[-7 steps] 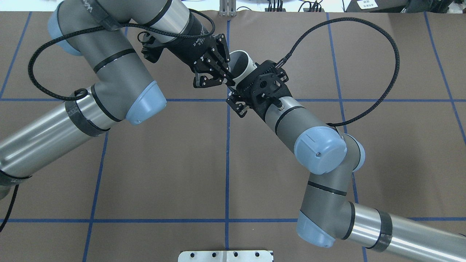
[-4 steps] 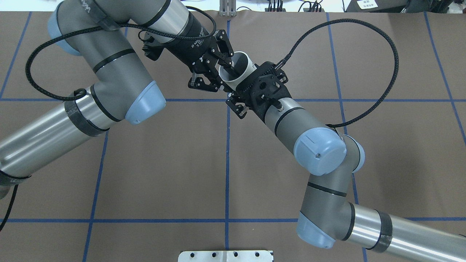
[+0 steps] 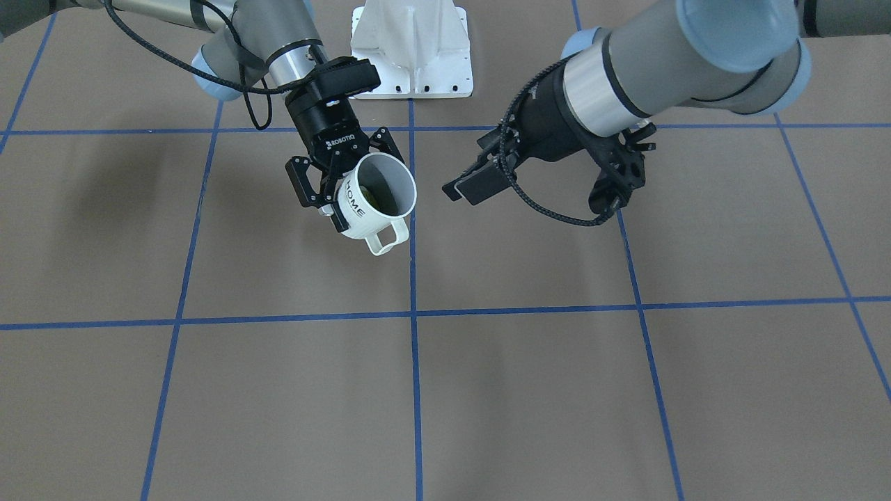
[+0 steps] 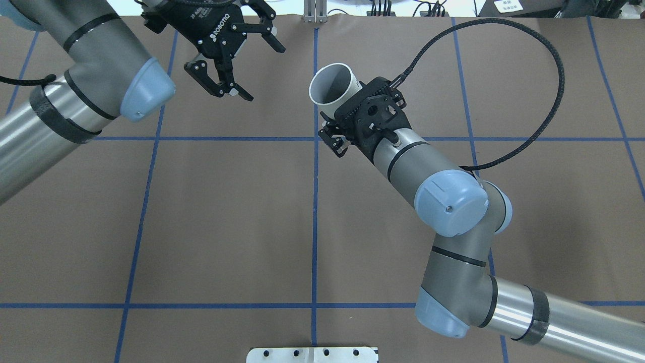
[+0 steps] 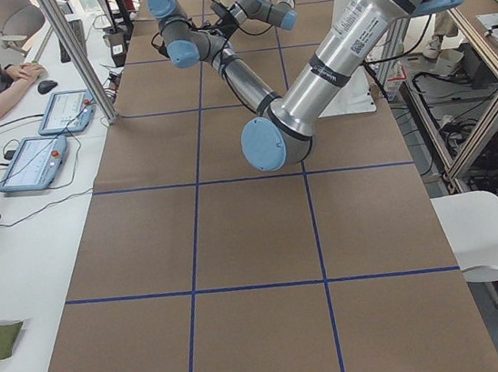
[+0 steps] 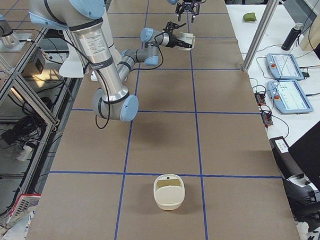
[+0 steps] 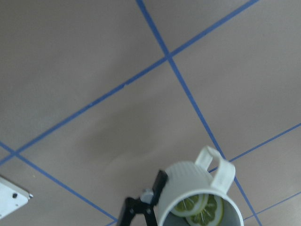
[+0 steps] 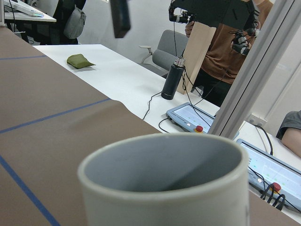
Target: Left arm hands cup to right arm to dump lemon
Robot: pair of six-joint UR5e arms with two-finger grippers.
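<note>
A small white cup [image 3: 372, 202] with black "HOME" lettering is held in the air above the bench [image 3: 278, 390], close to the middle line of blue tape [image 3: 412, 362]. The cup is tilted, its mouth angled up and toward the robot's left side, its loop handle on the low side. Lemon slices [image 7: 197, 209] lie inside it, shown by the left wrist camera. The right gripper [image 3: 348, 182] is clamped on the cup's body, a finger pressed against each side. The left gripper [image 4: 264, 73] hangs well apart from the cup, fingers spread wide and holding nothing. The bench is brown with a blue tape grid. A white container [image 6: 168, 191] sits at the bench's end on the robot's right, far from both arms.
</note>
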